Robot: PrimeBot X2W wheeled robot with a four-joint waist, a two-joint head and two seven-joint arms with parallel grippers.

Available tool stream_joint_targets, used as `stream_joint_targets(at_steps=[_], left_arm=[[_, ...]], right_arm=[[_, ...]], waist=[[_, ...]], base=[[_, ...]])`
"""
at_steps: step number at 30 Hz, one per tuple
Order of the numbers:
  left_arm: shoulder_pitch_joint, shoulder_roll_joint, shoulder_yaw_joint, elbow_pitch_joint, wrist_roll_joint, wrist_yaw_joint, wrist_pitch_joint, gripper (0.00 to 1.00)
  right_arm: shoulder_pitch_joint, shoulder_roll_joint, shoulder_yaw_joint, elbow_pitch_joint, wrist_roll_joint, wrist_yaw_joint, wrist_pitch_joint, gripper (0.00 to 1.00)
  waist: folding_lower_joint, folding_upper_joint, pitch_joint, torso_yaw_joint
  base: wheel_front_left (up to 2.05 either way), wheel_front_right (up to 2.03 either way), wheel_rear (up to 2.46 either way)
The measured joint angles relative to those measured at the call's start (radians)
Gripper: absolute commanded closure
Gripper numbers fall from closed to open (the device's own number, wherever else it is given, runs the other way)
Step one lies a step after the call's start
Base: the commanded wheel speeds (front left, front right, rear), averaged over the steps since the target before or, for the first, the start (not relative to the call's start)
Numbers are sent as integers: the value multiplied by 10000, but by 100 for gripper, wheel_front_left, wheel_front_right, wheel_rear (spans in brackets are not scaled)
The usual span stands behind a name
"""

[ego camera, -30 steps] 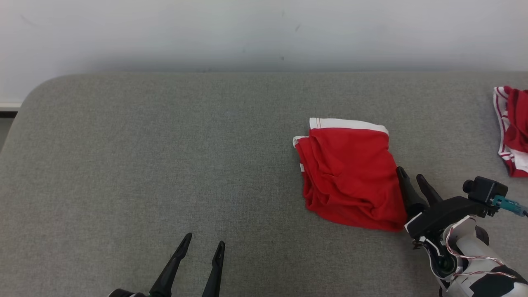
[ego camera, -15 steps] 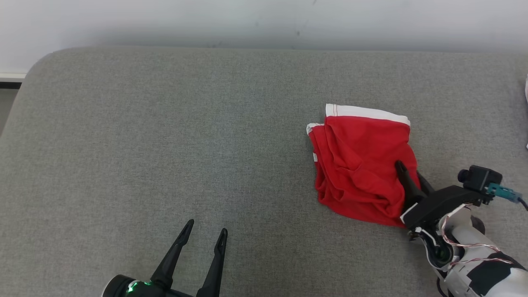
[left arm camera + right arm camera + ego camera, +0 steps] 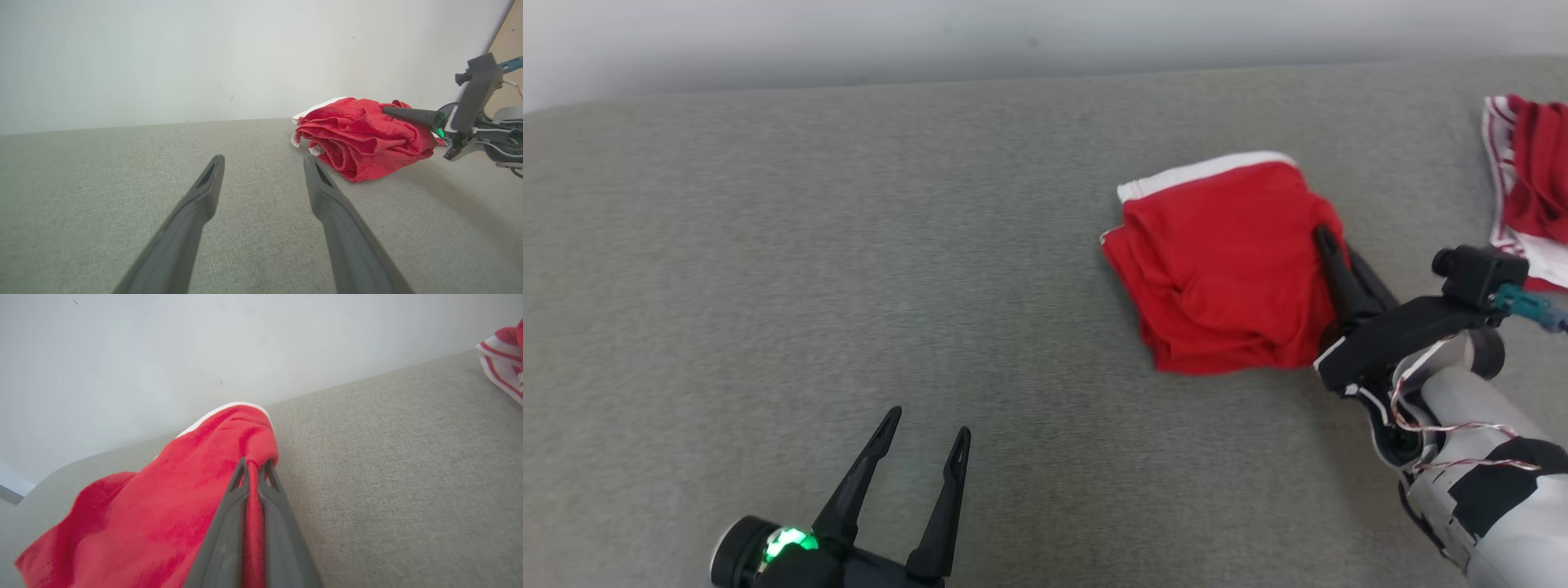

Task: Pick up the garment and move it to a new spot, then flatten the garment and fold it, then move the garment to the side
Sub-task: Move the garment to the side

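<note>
Grey woven cloth covers the counter [image 3: 849, 245]: matt, with a fine, grainy weave and no sheen. The garment [image 3: 1217, 269] is soft red cloth, matt, rumpled and creased, with a smoother white band along one edge. The second garment [image 3: 1531, 180] at far right is similar red cloth with white, red-striped trim. The fingers of the left claw [image 3: 929, 420] and right claw [image 3: 1331, 243] are dark, look like hard plastic, and are matt to faintly satin. The right forearm [image 3: 1503, 506] has a pale, smooth shell with a slight gloss. The wall [image 3: 1013, 33] is pale, smooth and matt.

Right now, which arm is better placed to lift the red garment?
The right: the right gripper is shut on the red garment. The left gripper stands open over the grey surface, apart from it.
</note>
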Motion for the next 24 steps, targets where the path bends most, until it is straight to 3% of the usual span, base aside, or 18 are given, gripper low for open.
stream_joint_targets(at_steps=[6,15,19,24], left_arm=[[-527,144,-90,-247,270,-186,0,0],[-1208,477,-337,-662,514,-355,-2,0],[-1434,591,-479,-775,585,-437,0,0],[-2063,700,-949,-1028,677,-537,0,0]], right_arm=[[-34,33,-1122,-257,-1179,0,0,100],[-483,-94,-2173,-443,-1985,0,0,100],[-806,-286,-2499,-506,-2378,0,0,100],[-1416,-1047,-3081,-775,-3260,0,0,100]], waist=[[0,0,298,-804],[0,-1,1113,-1906],[1,-1,1490,-2173],[1,0,2312,-2498]], base=[[0,0,0],[0,0,0],[0,0,0],[0,0,0]])
